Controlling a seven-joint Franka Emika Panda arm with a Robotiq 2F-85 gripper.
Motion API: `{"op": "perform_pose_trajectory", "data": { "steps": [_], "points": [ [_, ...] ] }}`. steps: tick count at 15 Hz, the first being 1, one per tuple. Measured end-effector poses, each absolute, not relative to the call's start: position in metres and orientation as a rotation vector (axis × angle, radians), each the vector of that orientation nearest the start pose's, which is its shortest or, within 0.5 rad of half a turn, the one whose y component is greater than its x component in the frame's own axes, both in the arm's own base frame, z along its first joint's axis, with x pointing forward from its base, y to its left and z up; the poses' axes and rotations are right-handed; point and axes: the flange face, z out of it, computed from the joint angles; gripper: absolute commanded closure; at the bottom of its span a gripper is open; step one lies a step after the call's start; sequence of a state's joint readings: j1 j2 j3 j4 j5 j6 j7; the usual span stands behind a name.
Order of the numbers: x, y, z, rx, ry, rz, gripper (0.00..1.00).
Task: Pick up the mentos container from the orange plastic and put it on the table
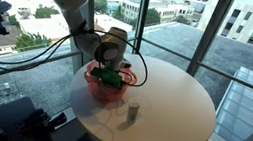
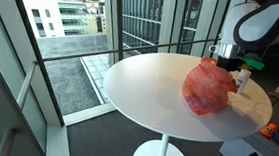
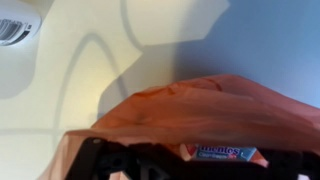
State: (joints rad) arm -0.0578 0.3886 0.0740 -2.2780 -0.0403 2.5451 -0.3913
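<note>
The red-orange plastic bag (image 1: 97, 86) stands on the round beige table (image 1: 178, 98) and shows in both exterior views (image 2: 207, 91). My gripper (image 1: 112, 70) hangs at the bag's rim and is open at the teal mentos container (image 1: 113, 79), which is low in the bag. In the wrist view the mentos label (image 3: 222, 152) shows between my dark fingers (image 3: 190, 170), with the orange plastic (image 3: 190, 110) just behind it. In an exterior view my gripper (image 2: 243, 71) is behind the bag and the container is hidden.
A small upright grey cylinder (image 1: 132, 112) stands on the table near the bag. Bare tabletop (image 2: 144, 88) spreads round the bag. Floor-to-ceiling windows (image 1: 208, 32) surround the table. Clutter lies on the floor at one edge (image 2: 268, 130).
</note>
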Motion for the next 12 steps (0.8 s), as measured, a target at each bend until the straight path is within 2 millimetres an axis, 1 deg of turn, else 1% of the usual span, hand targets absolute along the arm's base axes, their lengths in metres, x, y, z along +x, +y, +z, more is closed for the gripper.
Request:
{"op": "perform_pose_trajectory", "data": {
  "steps": [5, 8, 12],
  "points": [
    [0.517, 0.015, 0.184, -3.058, -0.601, 0.229, 0.0],
    [0.516, 0.025, 0.187, -3.083, -0.567, 0.25, 0.0],
    [0.514, 0.042, 0.186, -3.113, -0.532, 0.258, 0.0]
  ]
}}
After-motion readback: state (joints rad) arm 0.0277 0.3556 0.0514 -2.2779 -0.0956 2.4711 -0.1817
